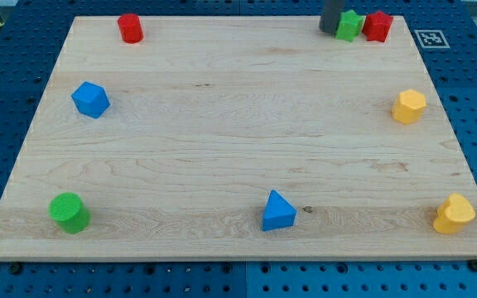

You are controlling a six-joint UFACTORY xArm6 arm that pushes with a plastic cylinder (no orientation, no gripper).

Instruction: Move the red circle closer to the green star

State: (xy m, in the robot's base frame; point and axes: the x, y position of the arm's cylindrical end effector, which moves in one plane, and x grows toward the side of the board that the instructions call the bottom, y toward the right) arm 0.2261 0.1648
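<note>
The wooden counter (pixel 238 141) fills most of the view. My rod comes down at the view's top right, and my tip (pixel 331 31) rests just left of the green star (pixel 350 25), touching it or nearly so (I cannot tell which); it is a bare tool with nothing to spread or pinch. A red block (pixel 378 26) touches the star's right side. The red circle (pixel 130 27) sits far off at the top left.
</note>
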